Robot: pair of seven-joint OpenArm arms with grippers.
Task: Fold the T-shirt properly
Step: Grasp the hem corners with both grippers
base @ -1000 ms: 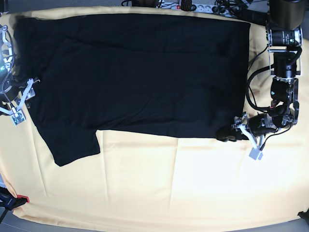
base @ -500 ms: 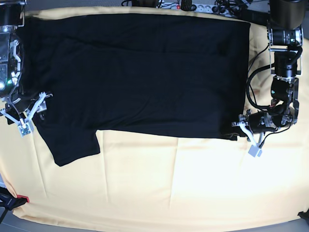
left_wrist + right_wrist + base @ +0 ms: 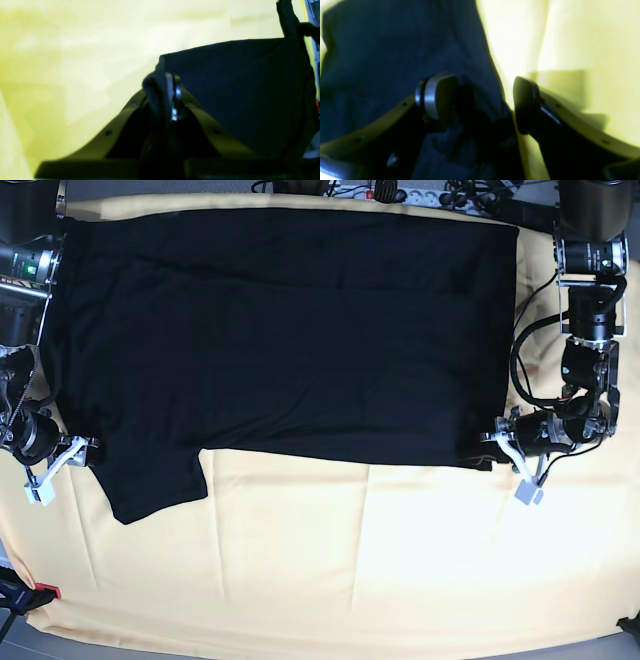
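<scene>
Right tool first, over on the base view's left: we see its jaws spread wide at the edge of the T-shirt, just by the sleeve. From the right wrist camera, one pad sits over the black fabric and the other pad over the yellow cloth, with the shirt's edge running between them. We see nothing pinched there.

Moving across, we have the T-shirt lying flat and spread out on the cloth-covered tabletop, plain black side up, filling the upper part of the base view. Its sleeve juts down toward the near left. A few soft creases run across the body. The near half of the cloth lies bare in front of the shirt.

Now the far right: left tool sits at the shirt's near right corner, low to the tabletop. In the left wrist view we see its jaws pressed together, with a bunched fold of black fabric pinched between them. The rest of the shirt stretches away from the grip, and the yellow cloth fills that view's left side.

Cables and a power strip lie along the far edge.
</scene>
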